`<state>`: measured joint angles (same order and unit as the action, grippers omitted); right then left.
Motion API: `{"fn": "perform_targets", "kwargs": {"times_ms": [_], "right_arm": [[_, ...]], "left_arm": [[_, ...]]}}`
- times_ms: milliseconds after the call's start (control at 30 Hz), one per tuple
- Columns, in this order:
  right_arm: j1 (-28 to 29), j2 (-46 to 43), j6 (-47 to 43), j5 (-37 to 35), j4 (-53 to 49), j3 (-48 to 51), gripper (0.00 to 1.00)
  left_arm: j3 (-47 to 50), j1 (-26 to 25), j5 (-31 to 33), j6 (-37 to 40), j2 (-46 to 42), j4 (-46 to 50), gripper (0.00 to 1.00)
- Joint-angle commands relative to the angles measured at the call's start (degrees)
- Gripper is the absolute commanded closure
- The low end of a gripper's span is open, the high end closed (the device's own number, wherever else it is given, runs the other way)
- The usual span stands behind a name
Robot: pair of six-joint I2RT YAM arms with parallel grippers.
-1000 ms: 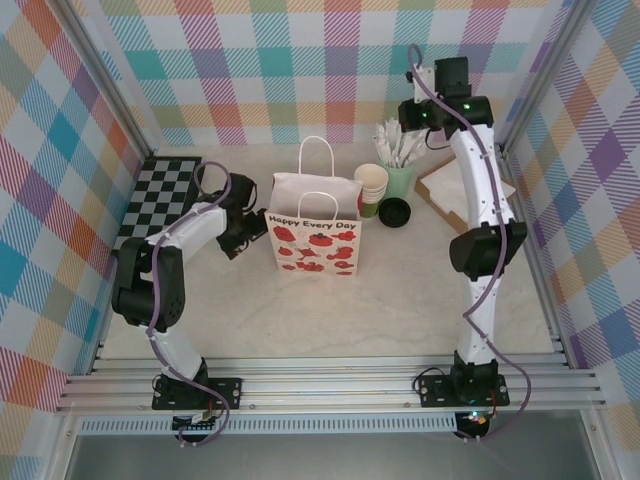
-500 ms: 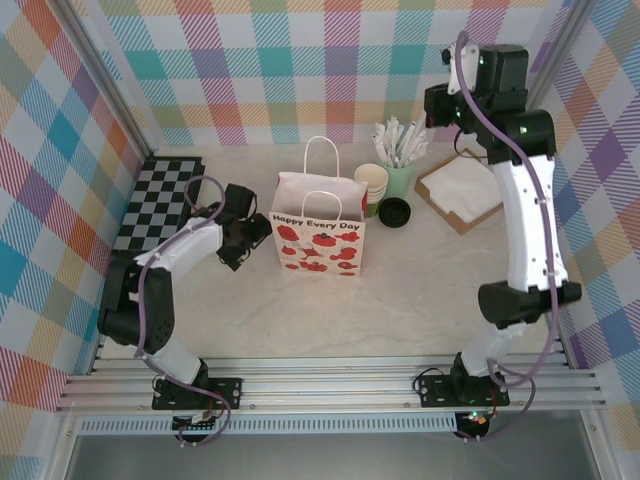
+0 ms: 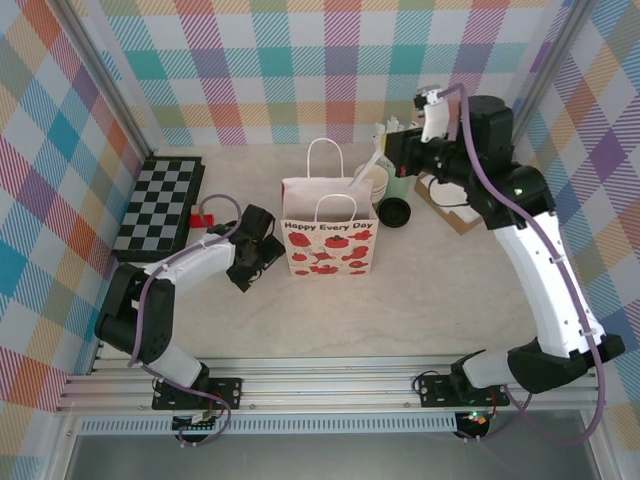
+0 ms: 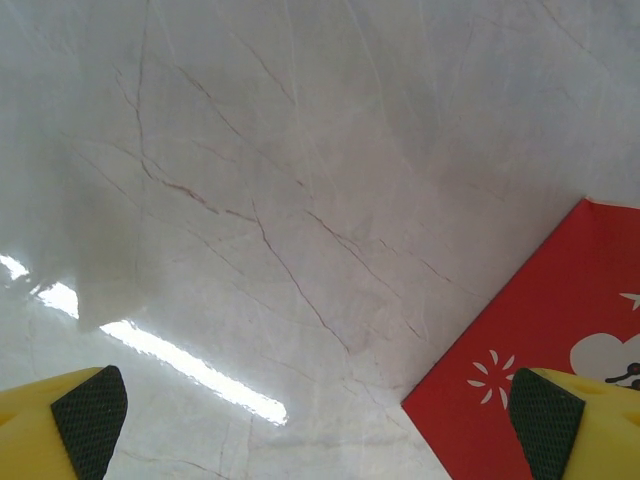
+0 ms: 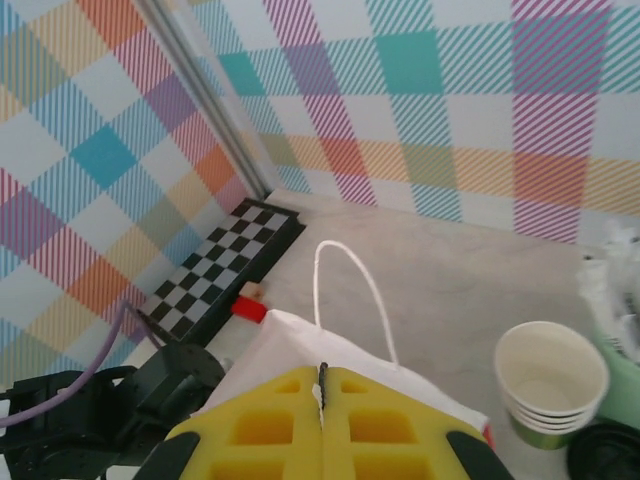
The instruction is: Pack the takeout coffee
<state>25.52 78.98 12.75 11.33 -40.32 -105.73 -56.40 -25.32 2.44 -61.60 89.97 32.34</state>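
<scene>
On the left of the pale marbled surface [image 3: 420, 290], my left hand [image 3: 262, 250] sits fingers apart beside the white paper bag with red prints [image 3: 330, 250]. Just right of the bag stands the dark green, black-lidded paper cup [image 3: 394, 211]. My right hand [image 3: 395, 150] hangs above it, fingers pressed together.

From above, the right arm [image 3: 520, 215] hides much of the brown carrier [image 3: 452, 216] and stirrer holder [image 3: 398, 184]. The coffee's black lid [image 5: 605, 455] is cropped at the right wrist view's corner; the bag [image 4: 535, 340] runs off the left wrist view.
</scene>
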Motion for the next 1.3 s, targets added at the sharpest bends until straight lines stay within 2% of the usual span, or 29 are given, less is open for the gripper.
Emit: {"fn": "perform_targets", "kwargs": {"times_ms": [0, 133, 233, 367, 533, 633, 767, 967, 1000, 1067, 1200, 1267], "right_arm": [[1.4, 1.3, 3.8, 3.0, 7.3, 2.8, 1.0], [2.6, 1.5, 6.7, 4.4, 12.1, 9.5, 1.0], [3.5, 1.5, 12.1, 6.9, 19.5, 15.4, 1.0], [6.6, 1.1, 14.6, 3.1, 28.5, 22.3, 1.0], [7.3, 3.2, 13.7, 5.3, 32.5, 25.4, 0.92], [7.3, 5.6, 11.6, 6.7, 29.5, 23.8, 0.78], [7.3, 6.2, 7.8, 5.2, 22.5, 20.0, 0.61], [6.3, 4.8, -3.2, 0.2, 5.4, 11.0, 0.38], [5.4, 3.9, -3.9, -0.6, 3.9, 10.8, 0.29], [3.0, 1.5, -4.0, -3.2, 2.3, 11.8, 0.01], [-3.8, -4.1, 0.0, -14.7, 1.5, 17.9, 0.0], [-9.8, -6.0, 3.7, -16.5, 0.7, 21.6, 0.0]], "left_arm": [[-0.3, -1.2, 2.3, -2.9, 0.5, -0.3, 0.0], [-1.0, -1.1, 2.7, -2.1, 0.3, -1.4, 0.0], [-2.8, -0.6, 3.7, 0.1, -0.1, -1.3, 0.0], [-3.7, -0.2, 4.0, 2.8, -1.5, -3.2, 0.0], [-3.2, -0.1, 4.3, 4.9, -4.3, -5.2, 0.0], [-3.0, 0.3, 6.3, 6.0, -6.4, -3.3, 0.0], [-1.1, 2.5, 6.3, 6.4, -9.9, -2.8, 0.0], [1.3, 4.9, 9.0, 9.2, -16.6, -1.8, 0.0], [1.6, 5.3, 9.2, 10.1, -17.6, -2.0, 0.0], [2.0, 6.0, 9.3, 11.8, -19.3, -2.4, 0.0], [3.1, 7.0, 9.7, 15.5, -22.5, -3.7, 0.0], [4.5, 7.3, 12.5, 14.1, -25.1, -4.6, 0.0]]}}
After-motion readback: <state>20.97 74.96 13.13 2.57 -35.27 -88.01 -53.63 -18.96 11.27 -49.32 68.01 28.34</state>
